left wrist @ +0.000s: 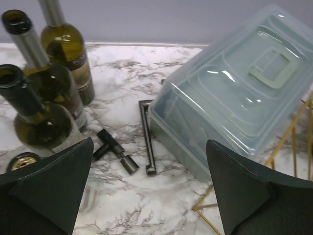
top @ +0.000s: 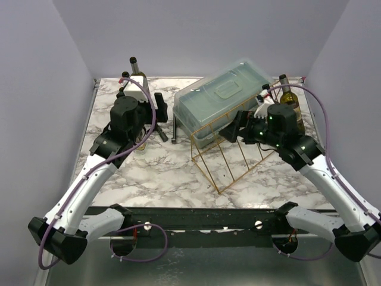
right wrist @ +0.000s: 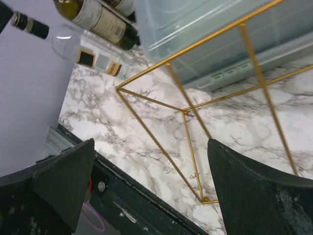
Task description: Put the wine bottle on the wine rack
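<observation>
Three green wine bottles (left wrist: 49, 83) stand upright at the table's back left (top: 138, 80), just left of my left gripper (left wrist: 149, 159). That gripper (top: 155, 111) hangs open above bare marble with nothing between its fingers. The wine rack (top: 229, 158), a thin gold wire wedge, stands mid-table, its slanted bars (right wrist: 186, 110) in front of a plastic box. My right gripper (top: 233, 127) hovers open over the rack's right side (right wrist: 151, 147), holding nothing. Two more dark wine bottles stand at the back right, and a clear bottle at the left.
A translucent bluish lidded plastic box (top: 223, 98) leans on the rack's back edge (left wrist: 239, 93). A black corkscrew-like tool (left wrist: 115, 149) and a thin black bar (left wrist: 146, 134) lie between the bottles and the box. A gold-capped top (left wrist: 22, 161) shows at the left.
</observation>
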{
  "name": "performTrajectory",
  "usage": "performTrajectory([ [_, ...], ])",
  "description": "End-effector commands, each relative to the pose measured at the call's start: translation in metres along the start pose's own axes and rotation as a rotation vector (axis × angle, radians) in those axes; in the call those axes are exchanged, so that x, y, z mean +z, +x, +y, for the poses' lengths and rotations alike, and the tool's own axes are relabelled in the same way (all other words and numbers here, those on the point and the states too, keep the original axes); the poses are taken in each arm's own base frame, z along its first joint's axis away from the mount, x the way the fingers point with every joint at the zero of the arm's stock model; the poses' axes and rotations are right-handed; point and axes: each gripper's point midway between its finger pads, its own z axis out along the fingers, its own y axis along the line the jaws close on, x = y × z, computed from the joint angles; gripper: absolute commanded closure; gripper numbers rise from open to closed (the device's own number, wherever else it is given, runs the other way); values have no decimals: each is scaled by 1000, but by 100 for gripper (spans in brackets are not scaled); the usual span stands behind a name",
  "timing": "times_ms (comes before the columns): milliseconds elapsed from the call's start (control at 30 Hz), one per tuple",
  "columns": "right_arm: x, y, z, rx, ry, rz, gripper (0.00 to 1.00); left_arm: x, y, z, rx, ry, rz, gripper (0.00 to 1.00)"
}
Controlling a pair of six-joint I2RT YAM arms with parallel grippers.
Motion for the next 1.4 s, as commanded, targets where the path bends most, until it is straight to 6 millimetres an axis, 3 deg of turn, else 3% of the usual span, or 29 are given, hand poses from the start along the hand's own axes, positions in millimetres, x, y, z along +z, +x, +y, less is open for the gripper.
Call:
performTrajectory([
  [0, 7, 7, 20, -94, 73, 16, 0, 3, -28, 42, -33, -163, -76, 1],
  [133, 9, 20, 26, -166, 163, 43, 0, -1, -32, 78, -51, -279, -103, 1],
  [233, 7, 29, 24, -177, 164, 84, 0, -3, -33, 92, -59, -315, -118, 1],
  [467, -18, 17, 39, -212, 41, -10, 0, 4, -23, 122, -35, -350, -152, 1],
  [700, -46, 7, 48, -134, -88, -181, 0, 20, -5, 128, -103, -285, -96, 3],
  [800, -52, 11, 51, -117, -141, -202, 0, 23, 6, 128, -82, -274, -67, 11],
  [1100, -36, 37, 44, -121, -111, -70, 0, 41, 32, 130, -67, -258, 36, 21],
  [1367, -33, 54, 36, -107, -125, -44, 0, 36, 53, 142, -66, -330, 135, 31],
])
